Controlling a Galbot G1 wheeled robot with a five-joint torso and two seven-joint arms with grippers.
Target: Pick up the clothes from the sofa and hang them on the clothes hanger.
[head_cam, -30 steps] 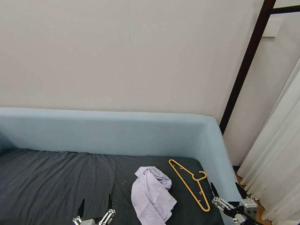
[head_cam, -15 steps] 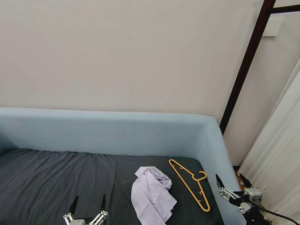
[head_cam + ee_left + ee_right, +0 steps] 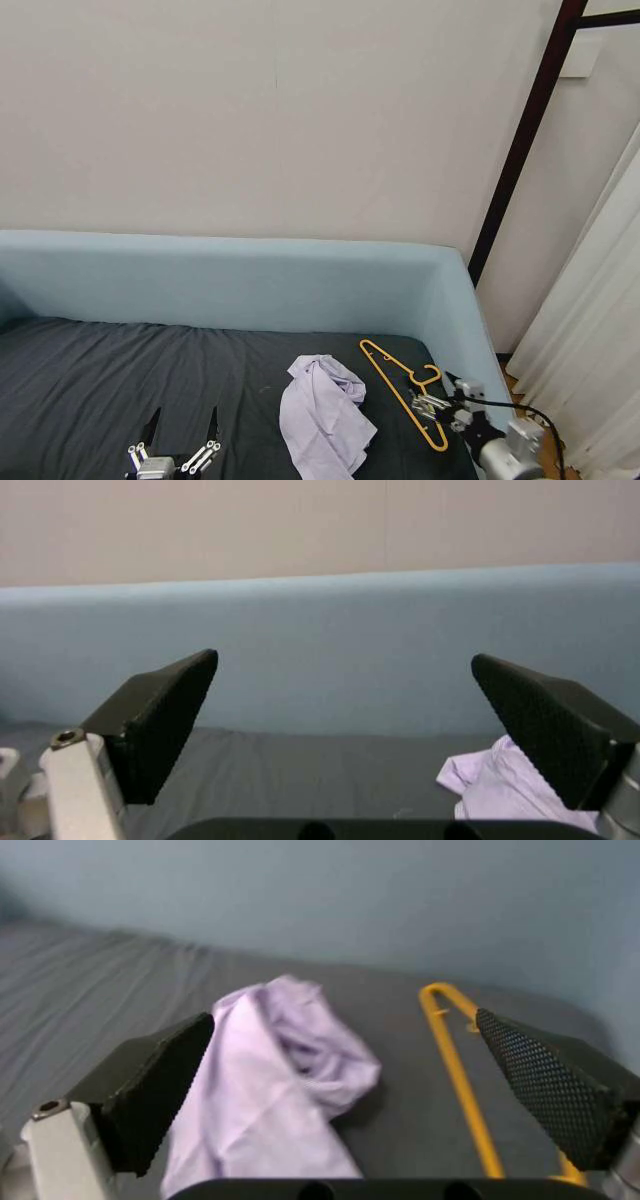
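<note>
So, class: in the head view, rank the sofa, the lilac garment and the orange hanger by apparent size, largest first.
1. Sofa
2. Lilac garment
3. Orange hanger: about as long as the garment, but far thinner.

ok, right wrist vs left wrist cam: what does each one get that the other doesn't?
Right wrist, not left: the orange hanger on the dark seat beside the lilac garment, ahead of the open right pincer. Left wrist, not right: the top edge of the sofa back with the pale wall above, past the open left pincer. Both: lilac garment, seat, blue sofa back.
</note>
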